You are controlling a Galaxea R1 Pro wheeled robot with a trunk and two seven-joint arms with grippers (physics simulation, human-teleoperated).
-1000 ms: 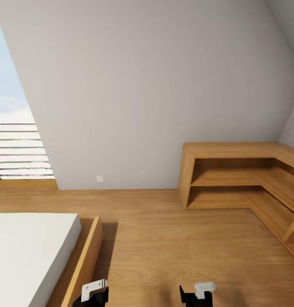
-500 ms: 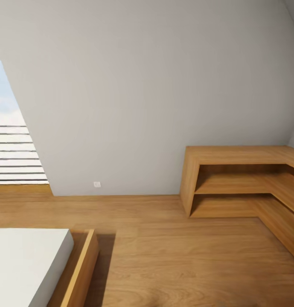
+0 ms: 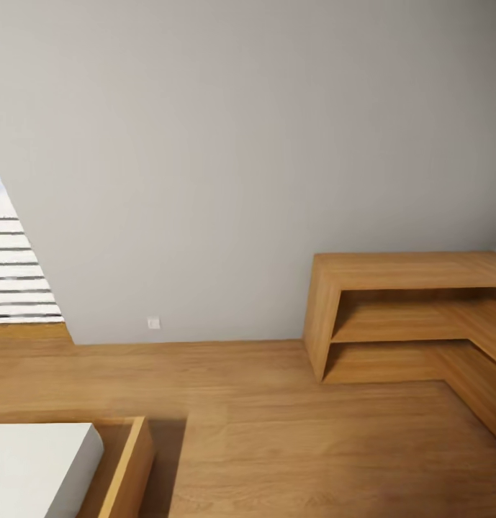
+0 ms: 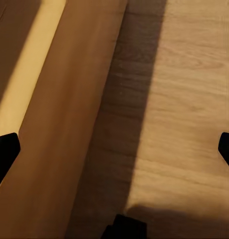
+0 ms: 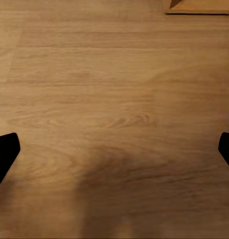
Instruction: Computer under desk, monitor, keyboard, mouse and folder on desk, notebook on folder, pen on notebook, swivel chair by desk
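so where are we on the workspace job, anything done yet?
Nothing checkable as done from here. The head view faces a grey wall, a wooden corner shelf unit, a bed corner and wood floor; no desk items are in sight. In hand: nothing, as the left tool and right tool hang open over bare floor. Left: every placement step, judging by this.

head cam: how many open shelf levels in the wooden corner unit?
2 in the wooden corner unit: upper shelf and lower shelf, both under its top. Its right part runs out of frame; more may be hidden.
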